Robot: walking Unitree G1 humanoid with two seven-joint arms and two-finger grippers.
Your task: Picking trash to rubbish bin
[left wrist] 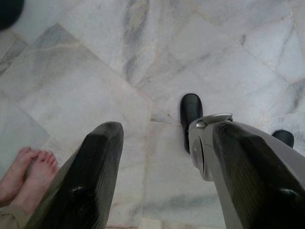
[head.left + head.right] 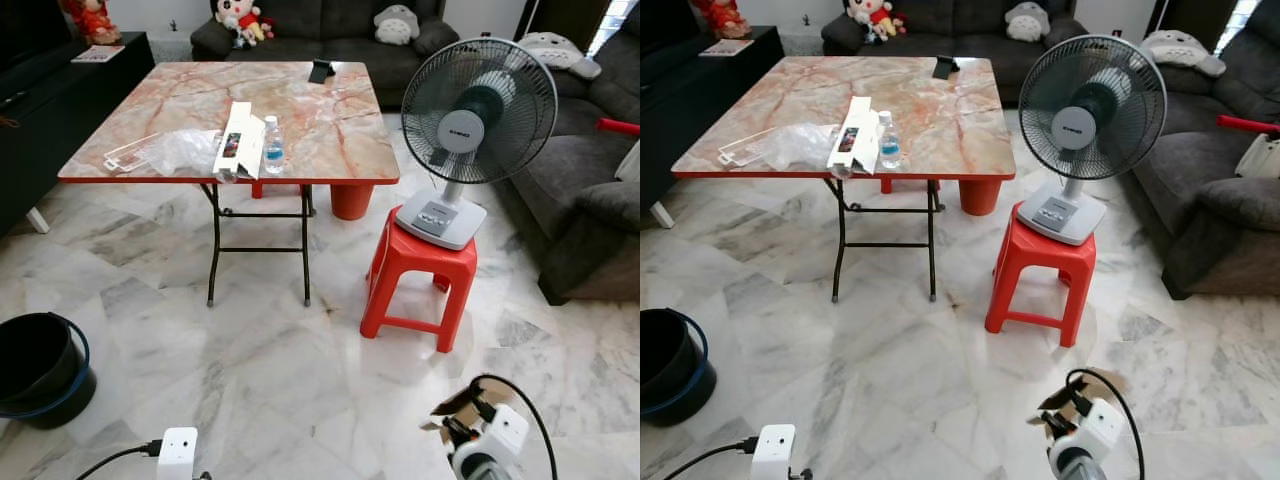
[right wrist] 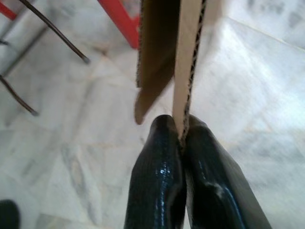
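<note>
My right gripper is shut on a piece of brown corrugated cardboard; in the head views the cardboard shows low at the right, above my right wrist. My left gripper stands open over the marble floor with nothing between its fingers. A black rubbish bin with a blue rim stands on the floor at the far left. On the marble-topped folding table lie a white flat box, a small plastic bottle and clear plastic wrapping.
A grey fan stands on a red stool right of the table. Dark sofas line the right and back. A black cabinet is at left. A person's bare feet are near my left arm.
</note>
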